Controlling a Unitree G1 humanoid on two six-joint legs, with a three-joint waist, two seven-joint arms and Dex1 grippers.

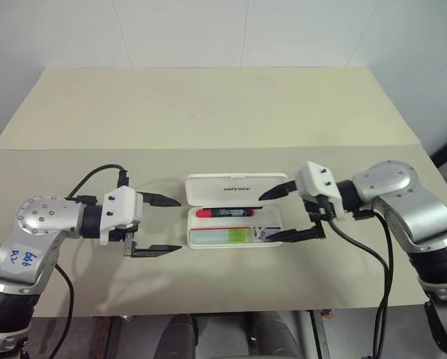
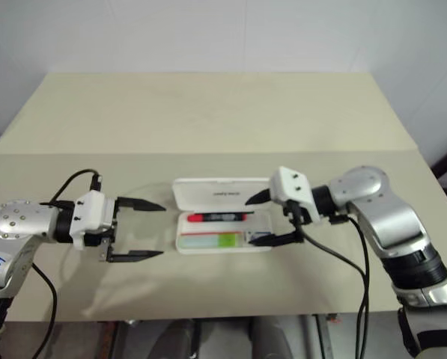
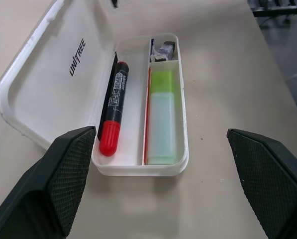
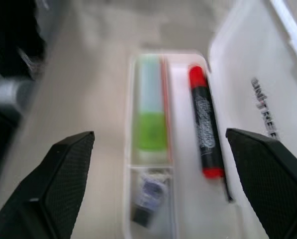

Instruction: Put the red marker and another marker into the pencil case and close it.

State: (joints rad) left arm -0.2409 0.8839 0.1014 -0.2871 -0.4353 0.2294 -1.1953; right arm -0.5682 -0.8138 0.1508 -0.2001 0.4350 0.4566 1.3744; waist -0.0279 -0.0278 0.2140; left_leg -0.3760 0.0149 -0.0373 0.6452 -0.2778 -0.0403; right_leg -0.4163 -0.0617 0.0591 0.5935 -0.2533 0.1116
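Observation:
The white pencil case (image 1: 236, 248) lies open in the middle of the table, its lid (image 1: 234, 187) folded back flat on the far side. The red marker (image 1: 224, 213) lies in the far compartment, its cap toward the left end. The pale marker with the green cap (image 1: 223, 236) lies in the near compartment. My left gripper (image 1: 178, 224) is open, just left of the case and apart from it, with nothing between its fingers. My right gripper (image 1: 264, 218) is open too, above the case's right end, and holds nothing.
A small dark and white item (image 3: 163, 50) sits in the little compartment at the case's right end. The beige table (image 1: 208, 112) runs far back to a white wall. Its front edge is close behind my arms.

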